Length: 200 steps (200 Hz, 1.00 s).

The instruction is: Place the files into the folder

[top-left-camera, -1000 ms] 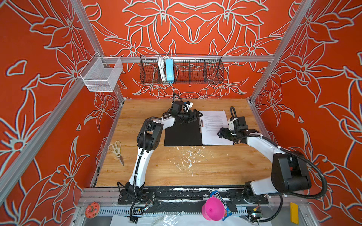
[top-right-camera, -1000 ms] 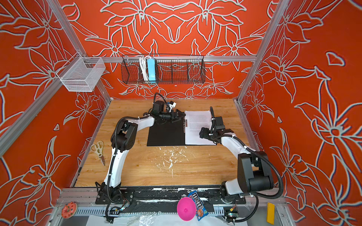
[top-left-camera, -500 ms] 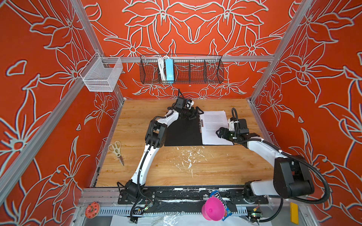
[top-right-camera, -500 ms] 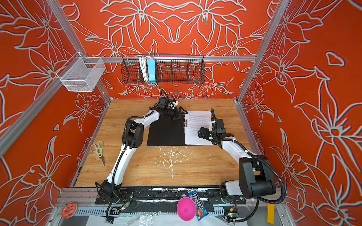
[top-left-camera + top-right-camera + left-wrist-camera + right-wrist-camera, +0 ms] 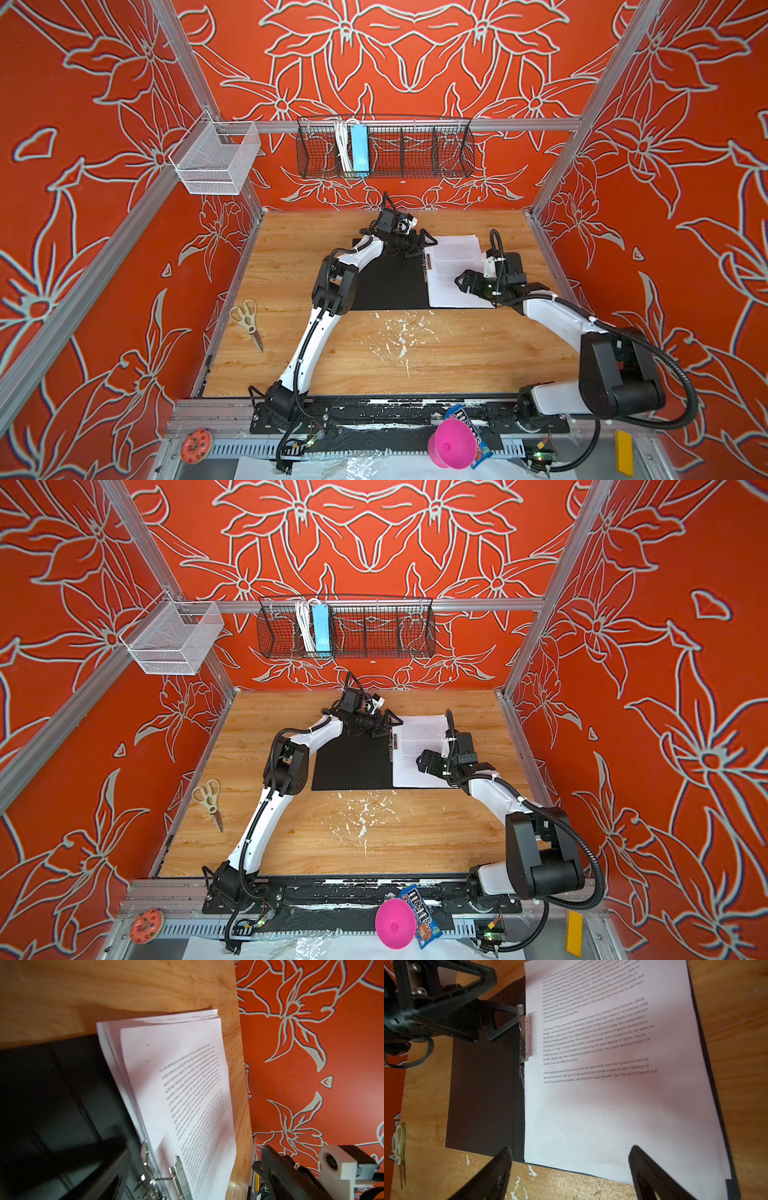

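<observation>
Folder (image 5: 390, 286) lies open on table (image 5: 374, 357), black inside up, same spot as a second ago. Files (image 5: 455, 266) sit stacked on its right leaf, edge at the spine, also unmoved.

Change is in my arms. Left arm unfolds and reaches further back, so left gripper (image 5: 417, 245) creeps toward the far end of clip (image 5: 427, 264). Right gripper (image 5: 465, 282) holds station and spreads slightly wider.

Reading: files are in the folder and nothing grips them. What's left is likely clamping and closing the cover.

Left jaws are wide open and empty. In the right wrist view one left fingertip (image 5: 513, 1017) sits just beside the clip's far end, contact unclear.

Right jaws are also wide open and empty, hanging over the near edge of the top sheet. One finger is by the spine, the other over mid-sheet, and both look clear of the paper.

Clip up or down on the sheets: can't tell.
</observation>
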{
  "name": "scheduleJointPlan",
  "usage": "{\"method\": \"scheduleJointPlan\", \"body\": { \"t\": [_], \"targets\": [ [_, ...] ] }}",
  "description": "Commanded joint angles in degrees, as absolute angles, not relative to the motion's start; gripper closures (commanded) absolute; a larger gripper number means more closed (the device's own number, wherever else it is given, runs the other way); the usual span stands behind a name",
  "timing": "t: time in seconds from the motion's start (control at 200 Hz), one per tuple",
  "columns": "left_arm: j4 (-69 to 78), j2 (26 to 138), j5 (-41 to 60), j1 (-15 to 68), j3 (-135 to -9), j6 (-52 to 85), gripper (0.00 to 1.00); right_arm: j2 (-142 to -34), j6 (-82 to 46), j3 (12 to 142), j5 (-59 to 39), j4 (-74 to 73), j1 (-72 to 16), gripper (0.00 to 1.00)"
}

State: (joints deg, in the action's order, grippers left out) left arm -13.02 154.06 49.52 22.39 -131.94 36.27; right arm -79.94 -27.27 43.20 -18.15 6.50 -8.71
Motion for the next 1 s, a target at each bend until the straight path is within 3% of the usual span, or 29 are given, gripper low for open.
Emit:
{"method": "scheduleJointPlan", "body": {
  "t": [0.0, 0.2, 0.25, 0.996],
  "targets": [
    [-12.06, 155.53, 51.54, 22.89, -132.07, 37.15, 0.03, -79.72, -28.04, 42.45, -19.16, 5.36, -9.05, 0.1],
    [-9.19, 153.98, 53.21, 22.94, -130.2, 38.02, 0.03, -79.58, -27.95, 42.19, -20.34, 4.49, -9.08, 0.07],
    [-8.3, 153.43, 53.28, 22.91, -129.39, 38.37, 0.03, -79.46, -27.88, 42.01, -20.65, 4.18, -9.12, 0.02],
    [-7.09, 146.63, 53.25, 22.87, -123.27, 36.74, 0.03, -80.3, -28.13, 41.58, -22.28, 2.57, -9.15, 0.02]
  ]
}}
